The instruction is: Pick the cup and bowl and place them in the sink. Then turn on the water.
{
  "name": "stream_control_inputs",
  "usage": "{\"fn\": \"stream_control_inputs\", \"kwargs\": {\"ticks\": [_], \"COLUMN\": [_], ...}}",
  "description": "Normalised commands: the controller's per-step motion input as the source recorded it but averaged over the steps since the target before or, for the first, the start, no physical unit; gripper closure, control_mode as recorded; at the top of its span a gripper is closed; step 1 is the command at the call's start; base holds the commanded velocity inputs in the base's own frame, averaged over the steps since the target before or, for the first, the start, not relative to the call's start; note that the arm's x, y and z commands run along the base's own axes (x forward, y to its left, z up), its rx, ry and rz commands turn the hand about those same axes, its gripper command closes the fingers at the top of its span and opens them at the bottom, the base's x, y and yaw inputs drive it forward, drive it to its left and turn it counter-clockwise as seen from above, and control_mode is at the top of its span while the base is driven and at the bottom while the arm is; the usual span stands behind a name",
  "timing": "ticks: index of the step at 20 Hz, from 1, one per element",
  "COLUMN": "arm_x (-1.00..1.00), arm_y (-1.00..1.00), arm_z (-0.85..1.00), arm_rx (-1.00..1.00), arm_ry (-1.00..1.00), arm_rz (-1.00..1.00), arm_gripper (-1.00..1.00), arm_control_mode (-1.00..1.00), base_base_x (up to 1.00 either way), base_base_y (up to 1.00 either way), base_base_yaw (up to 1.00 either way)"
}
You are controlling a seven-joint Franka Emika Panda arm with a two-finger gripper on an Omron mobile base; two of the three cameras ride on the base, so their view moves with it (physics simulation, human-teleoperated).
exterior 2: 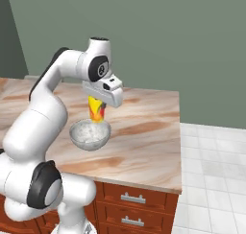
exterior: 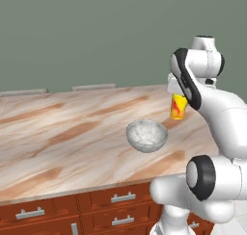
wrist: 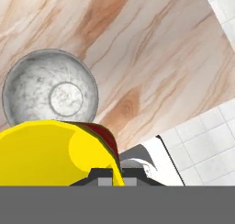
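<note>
Nearest: drawer fronts point(exterior: 123, 197) below counter point(exterior: 58, 133). One bowl point(exterior: 146, 135) sits on counter, untouched. Just beyond and above bowl, one cup point(exterior: 178, 107) hangs lifted, gripper point(exterior 2: 98, 105) clamped on it, apparently by rim. Sink placement of both, then water: all left.

I count one yellow cup point(exterior: 178, 107) in my pincer point(exterior: 175, 95), above the tabletop point(exterior: 58, 133), and one grey bowl point(exterior: 146, 135) resting there, just beside the cup.
</note>
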Motion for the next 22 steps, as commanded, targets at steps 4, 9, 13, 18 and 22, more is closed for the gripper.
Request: {"fn": "stream_control_inputs", "kwargs": {"ticks": [4,9,13,18,22], "arm_x": [0.21,0.65,0.55,0.37,0.18], "arm_y": [0.09,0.45,0.37,0.26,0.38], "arm_z": [0.00,-0.05,-0.10,-0.24,-0.20], "arm_rx": [0.02,0.00,0.00,0.00,0.00], "arm_ry": [-0.06,-0.02,0.00,0.00,0.00], "arm_rz": [-0.11,0.17,0.20,0.20,0.13], "arm_gripper": [1.00,1.00,1.00,1.00,1.00], "arm_control_mode": [-1.00,-1.00,-1.00,-1.00,-1.00], "base_base_x": [0.00,0.00,0.00,0.00,0.00], "base_base_y": [0.00,0.00,0.00,0.00,0.00], "base_base_yaw": [0.00,0.00,0.00,0.00,0.00]}}
